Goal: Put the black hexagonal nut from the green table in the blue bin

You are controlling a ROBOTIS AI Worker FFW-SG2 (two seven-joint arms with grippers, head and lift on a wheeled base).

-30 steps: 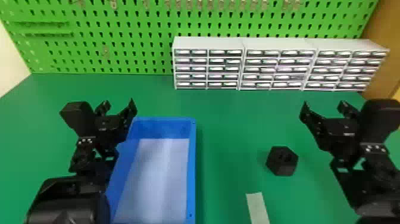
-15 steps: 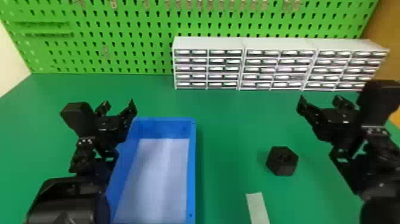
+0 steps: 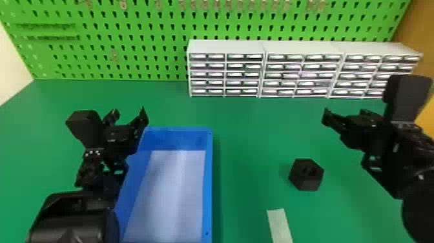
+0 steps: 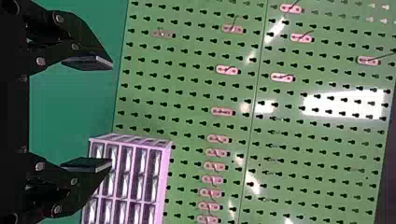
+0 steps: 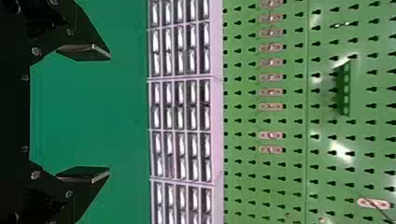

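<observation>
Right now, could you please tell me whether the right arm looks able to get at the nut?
Likely yes: the right gripper hangs open and empty to the right of the nut, which sits uncovered on the table, and I see nothing standing between them.

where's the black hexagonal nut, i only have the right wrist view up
Observer: The black hexagonal nut sits on the green table, to the left of the right arm in the head view.
Operator: ok and which side of it is the blue bin
Observer: The blue bin stands to the left of the nut.
Operator: is the left arm clear of the bin
Observer: I can't tell its height, but in the head view the left arm overlaps the bin's left edge, its jaws parted.
</observation>
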